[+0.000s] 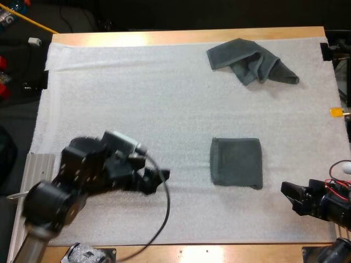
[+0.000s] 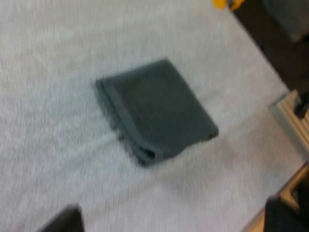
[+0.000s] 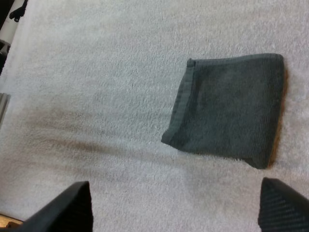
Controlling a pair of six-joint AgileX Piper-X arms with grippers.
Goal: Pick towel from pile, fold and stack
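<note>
**Towels, dark grey-green: two.**
1. Folded towel [image 1: 236, 163]: you have it lying flat as a neat square on the white mat [image 1: 137, 98], right of the surface's middle and toward the near edge. Nothing rests on it and nothing touches it.
2. Crumpled towel [image 1: 251, 61]: a loose bunch near the far right corner of the surface, one pointed end toward the right edge. It is well apart from the folded one.

**Hands: two.**
1. Your left hand [image 1: 159, 179]: over the mat toward the near left corner, pointing at the folded towel but apart from it. Its fingers stand wide and hold nothing.
2. Your right hand [image 1: 289, 196]: at the near right corner of the surface, near the folded towel's near right corner and clear of it. Its fingers are wide apart and empty.

**Surroundings.**
- Ribbed metal plates [image 1: 39, 164]: two, at the left and right edges of the surface, one beside each arm.
- Bare mat lies between each hand and the folded towel.
</note>
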